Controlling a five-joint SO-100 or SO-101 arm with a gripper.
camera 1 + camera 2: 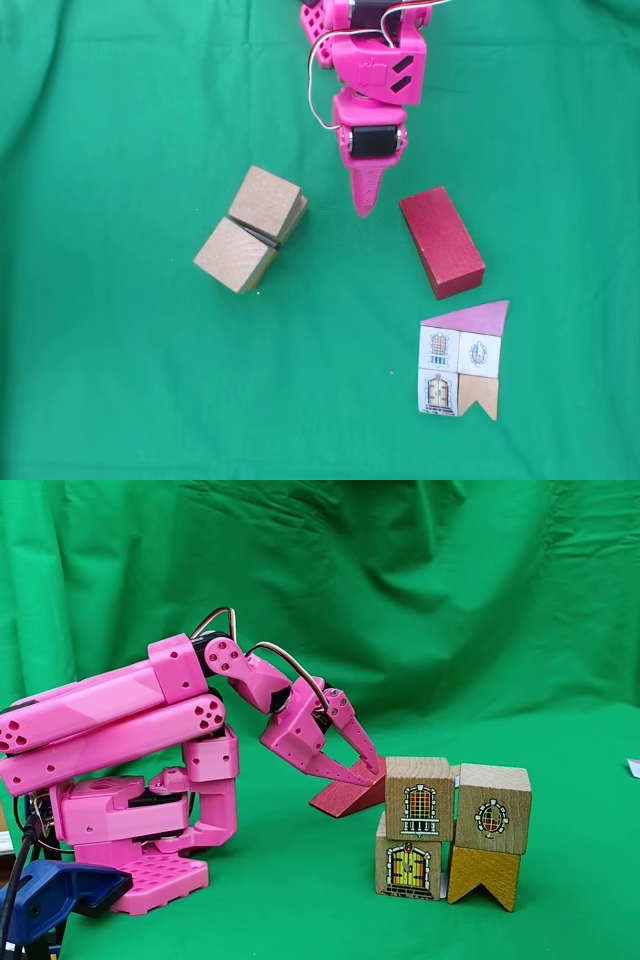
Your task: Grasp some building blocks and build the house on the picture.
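Pinched together, my gripper (365, 207) holds nothing: in the top-down fixed view its pink fingers (368, 185) taper to a single point, and from the side (374, 770) the two jaws meet at the tip with no gap that I can make out. It points down at the green cloth (120, 120), in the open space between the wooden cubes and the red brick (442, 242), and touches neither. Whether the tip rests on the cloth I cannot tell.

From above, the red brick lies flat to the right of my tip, its long side slanting toward the lower right. From the side it (345, 795) sits behind and below my fingers, partly hidden by the blocks in front.

To the left of my tip from above, the first light-brown cube (265, 203) and the second cube (235, 255) stand corner to corner, touching. The side view shows that each is the top of a stack of two. The first light-brown cube (418, 798) carries a printed window and sits on a door block (410, 868). Beside it, the second cube (493, 808) carries a round window and sits on a notched tan block (483, 875).

The house card (465, 360) lies flat on the cloth below the brick in the view from above, apart from it, with its pink roof uppermost. My arm (110, 725) is folded low over its base.
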